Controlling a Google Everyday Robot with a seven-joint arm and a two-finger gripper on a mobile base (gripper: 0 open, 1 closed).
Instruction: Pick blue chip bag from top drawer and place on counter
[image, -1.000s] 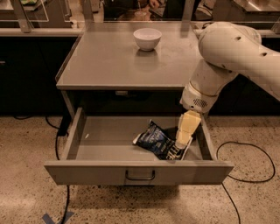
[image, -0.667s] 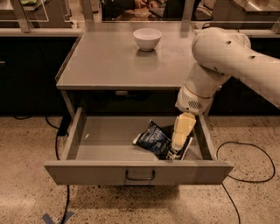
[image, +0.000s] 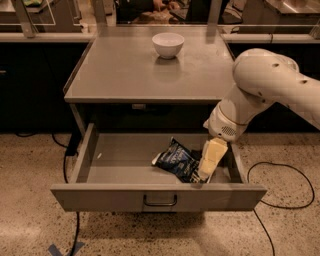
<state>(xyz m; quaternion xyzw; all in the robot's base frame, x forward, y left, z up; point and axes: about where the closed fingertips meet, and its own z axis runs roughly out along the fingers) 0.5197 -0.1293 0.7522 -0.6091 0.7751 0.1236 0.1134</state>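
While the bag (image: 175, 160) lies crumpled at the right of the open drawer (image: 125, 196), the gripper (image: 203, 175) meets its right end; whether it grasps cannot be told. The pick seems underway. Next, likely a lift clearing the counter (image: 140, 75) edge, onto bare top before the bowl (image: 168, 44).

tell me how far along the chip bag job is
Done: the drawer stands pulled open, with the chip bag lying in its right half. In hand: the gripper is down inside the drawer at the bag's right end; whether it holds the bag cannot be told. Left: lifting the bag out and setting it on the counter, where a white bowl sits near the back.
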